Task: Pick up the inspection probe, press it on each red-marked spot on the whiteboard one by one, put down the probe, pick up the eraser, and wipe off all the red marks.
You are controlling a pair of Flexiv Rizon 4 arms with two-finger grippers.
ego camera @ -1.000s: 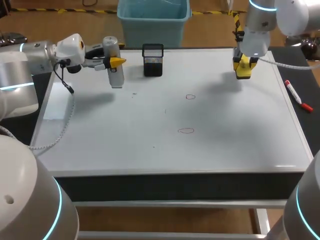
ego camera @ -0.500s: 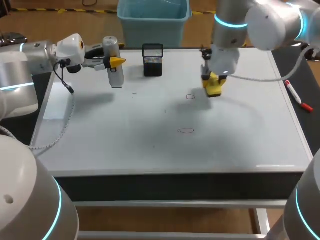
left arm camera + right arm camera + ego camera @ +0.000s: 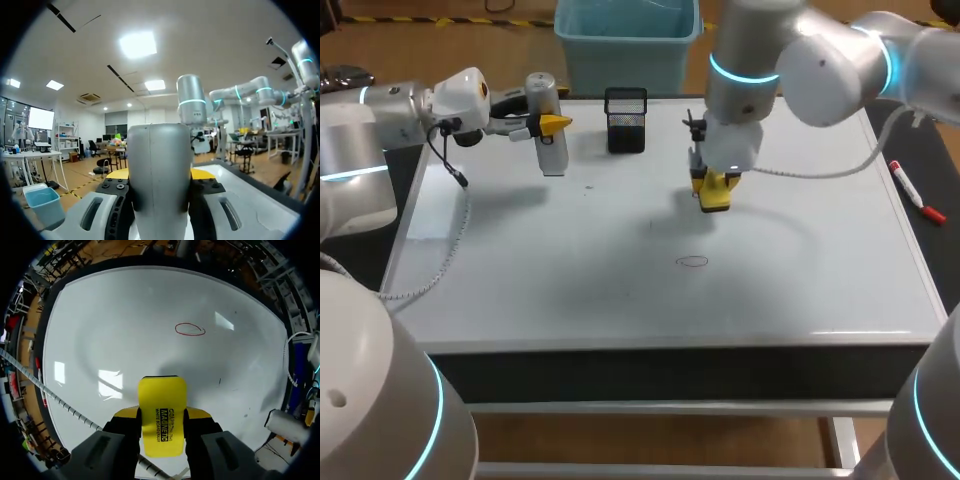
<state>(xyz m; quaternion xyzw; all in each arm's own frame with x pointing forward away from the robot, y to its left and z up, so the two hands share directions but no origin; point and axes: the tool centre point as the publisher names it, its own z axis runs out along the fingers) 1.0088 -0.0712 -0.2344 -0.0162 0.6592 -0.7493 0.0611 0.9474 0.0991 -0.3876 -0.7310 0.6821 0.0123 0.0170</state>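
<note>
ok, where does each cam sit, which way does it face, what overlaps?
Head view: above and behind, looking down on the whiteboard; both arms, left gripper holding the inspection probe, right gripper the yellow eraser.
Left wrist view: on that wrist, facing level into the room; left gripper and inspection probe fill the foreground.
Right wrist view: on that wrist, facing down at the whiteboard; right gripper with yellow eraser, red mark ahead.
Shared: head and right wrist both show whiteboard and yellow eraser.
</note>
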